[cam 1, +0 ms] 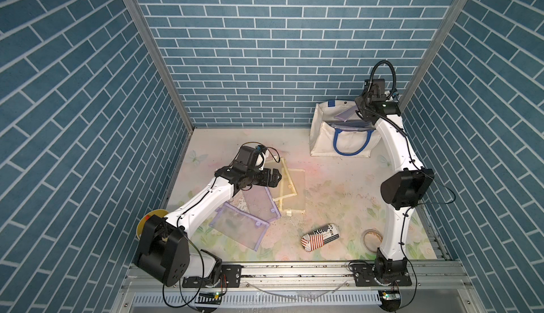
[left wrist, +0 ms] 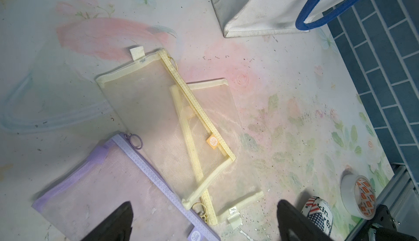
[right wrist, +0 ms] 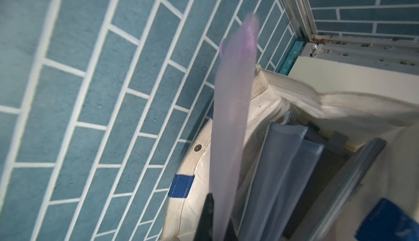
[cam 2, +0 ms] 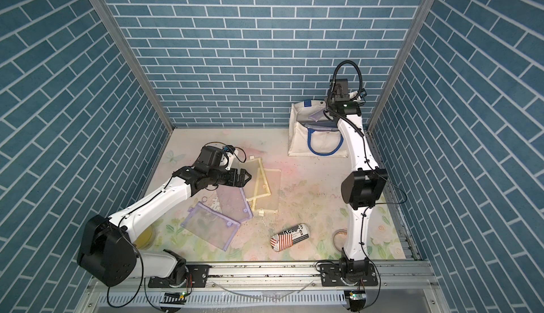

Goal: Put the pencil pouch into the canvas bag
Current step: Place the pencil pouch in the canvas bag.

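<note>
The off-white canvas bag (cam 1: 323,142) with blue handles stands open at the back right in both top views (cam 2: 298,142). My right gripper (right wrist: 220,208) is shut on a purple mesh pencil pouch (right wrist: 233,106), which hangs above the bag's mouth (cam 1: 347,115). Blue-grey pouches (right wrist: 283,160) lie inside the bag. My left gripper (left wrist: 205,203) is open and empty, hovering mid-table (cam 1: 278,176). Below it lie two yellow mesh pouches (left wrist: 163,106) that overlap, and a purple one (left wrist: 102,178). A second purple pouch (cam 1: 238,229) lies nearer the front.
A flag-and-newsprint patterned case (cam 1: 321,236) lies front middle and a tape roll (cam 1: 371,239) front right, beside the right arm's base. A yellow bowl (cam 1: 150,217) sits under the left arm. Blue brick walls close in on three sides; the bag stands in the back right corner.
</note>
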Robot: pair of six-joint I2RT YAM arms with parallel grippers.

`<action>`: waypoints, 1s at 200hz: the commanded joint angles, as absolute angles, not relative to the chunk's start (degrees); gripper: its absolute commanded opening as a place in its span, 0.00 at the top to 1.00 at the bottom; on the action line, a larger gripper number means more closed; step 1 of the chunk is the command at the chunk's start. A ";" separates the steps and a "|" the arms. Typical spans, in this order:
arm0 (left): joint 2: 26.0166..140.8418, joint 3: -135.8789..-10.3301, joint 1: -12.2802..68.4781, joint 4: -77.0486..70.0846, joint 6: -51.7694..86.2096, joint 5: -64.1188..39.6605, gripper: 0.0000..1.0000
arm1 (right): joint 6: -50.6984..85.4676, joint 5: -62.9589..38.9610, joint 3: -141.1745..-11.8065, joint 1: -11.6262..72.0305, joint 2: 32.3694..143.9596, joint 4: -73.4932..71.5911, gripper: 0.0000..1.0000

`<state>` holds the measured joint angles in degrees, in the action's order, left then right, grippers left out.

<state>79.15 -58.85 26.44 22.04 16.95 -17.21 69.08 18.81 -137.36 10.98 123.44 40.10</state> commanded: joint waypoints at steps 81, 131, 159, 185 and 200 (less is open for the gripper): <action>78.05 -58.10 26.66 20.74 15.86 -17.96 0.01 | 83.53 28.39 -139.13 14.56 127.46 43.99 1.00; 77.11 -57.84 26.70 21.51 15.08 -17.39 0.01 | 86.48 29.12 -133.24 15.12 126.04 42.43 1.00; 76.31 -57.42 26.69 21.37 15.00 -17.00 0.01 | 86.57 28.84 -132.05 15.13 126.03 42.53 1.00; 75.30 -56.95 26.69 20.79 14.72 -16.37 0.01 | 85.67 28.55 -131.80 15.16 126.04 42.32 0.83; 75.65 -57.19 26.69 20.92 14.55 -16.26 0.01 | 84.16 28.68 -131.50 15.04 124.11 42.19 0.77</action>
